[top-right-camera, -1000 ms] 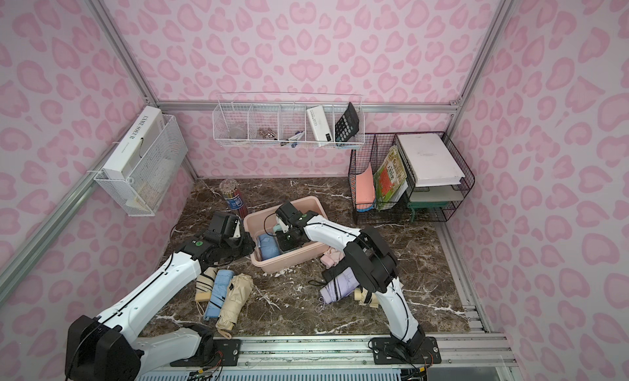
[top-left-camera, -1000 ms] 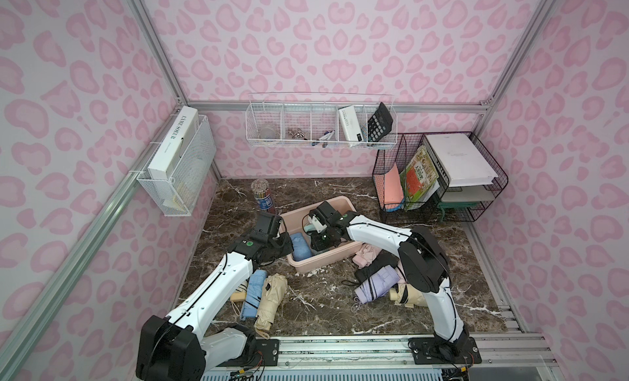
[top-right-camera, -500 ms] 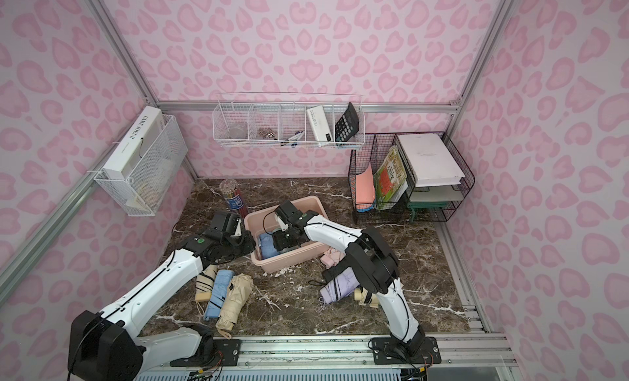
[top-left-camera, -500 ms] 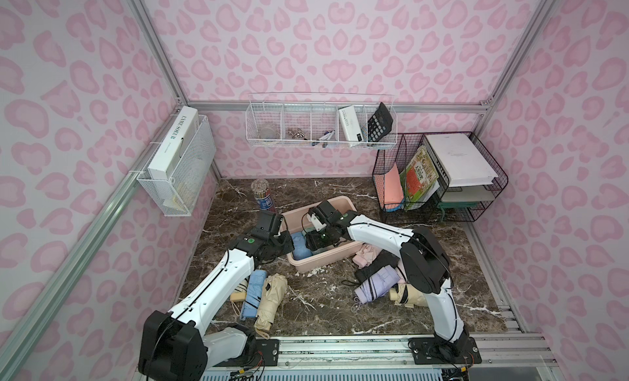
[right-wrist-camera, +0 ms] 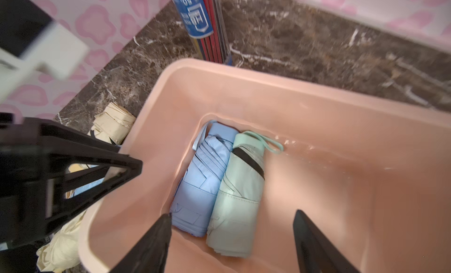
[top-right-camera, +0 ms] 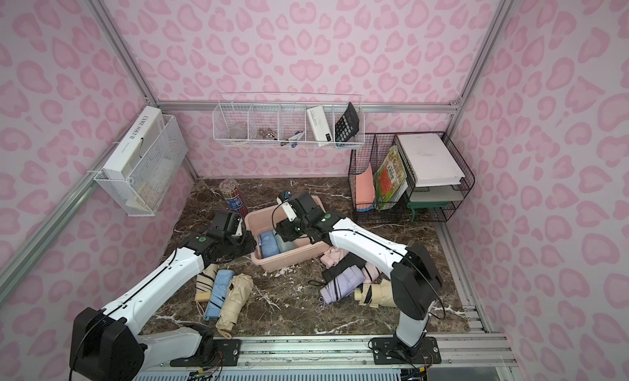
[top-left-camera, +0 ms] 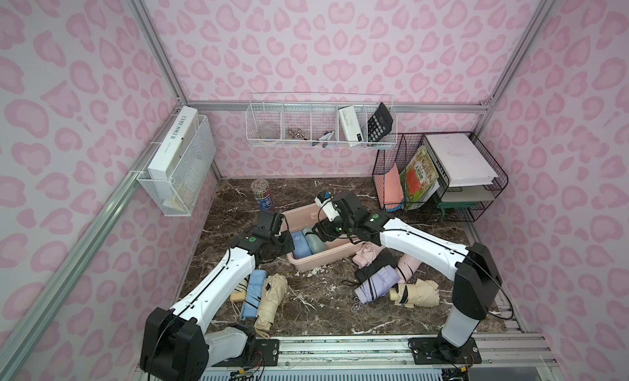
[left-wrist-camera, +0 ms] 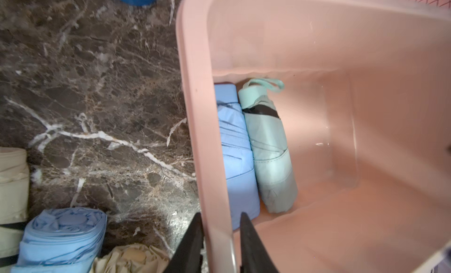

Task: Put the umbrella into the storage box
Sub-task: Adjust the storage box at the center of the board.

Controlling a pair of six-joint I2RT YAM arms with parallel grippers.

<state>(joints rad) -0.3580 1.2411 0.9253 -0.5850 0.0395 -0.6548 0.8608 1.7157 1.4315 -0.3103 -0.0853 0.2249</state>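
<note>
Jaws of the right gripper stand wide and empty high above the mint umbrella, which lies on the floor of the storage box, touching a blue umbrella by the box's end wall. Astride the box's rim sits the left gripper; whether it pinches the rim I cannot tell. Two look stowed; a lilac umbrella, a beige umbrella and several more lie outside the box, so most of the job seems left

White box in wire basket, left of frame in both top views: spine reads "L'AME SOEUR". Blue tube label: blurred, unreadable.
</note>
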